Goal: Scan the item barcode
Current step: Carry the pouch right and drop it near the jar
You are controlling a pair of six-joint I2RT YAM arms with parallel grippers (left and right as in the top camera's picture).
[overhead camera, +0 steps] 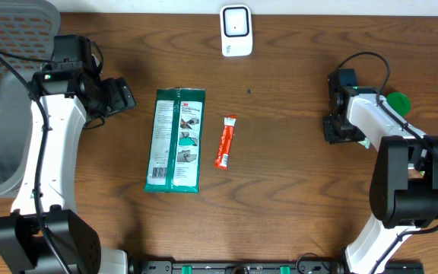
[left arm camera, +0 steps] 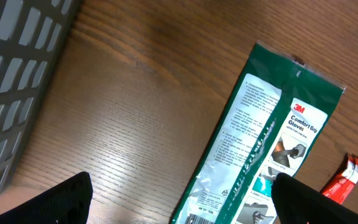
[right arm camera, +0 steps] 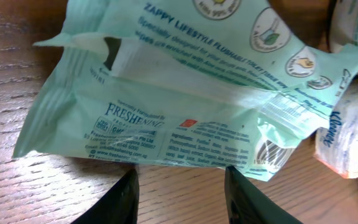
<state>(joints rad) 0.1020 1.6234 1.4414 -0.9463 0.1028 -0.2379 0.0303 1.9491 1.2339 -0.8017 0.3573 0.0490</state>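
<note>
A pale green pack of flushable wipes [right arm camera: 185,93] lies on the wooden table, filling the right wrist view, with a barcode [right arm camera: 270,151] near its lower right corner. My right gripper [right arm camera: 182,196] is open just short of the pack's near edge, with only bare table between its fingers. My left gripper [left arm camera: 182,211] is wide open and empty above the table, left of a green glove package [left arm camera: 263,143] that also shows in the overhead view [overhead camera: 175,141]. The white scanner [overhead camera: 236,30] stands at the table's far edge.
A red sachet [overhead camera: 225,141] lies right of the glove package. A grey mesh basket [left arm camera: 14,68] stands at the far left. Beside the wipes on the right lie a tissue pack [right arm camera: 347,140] and other small packets.
</note>
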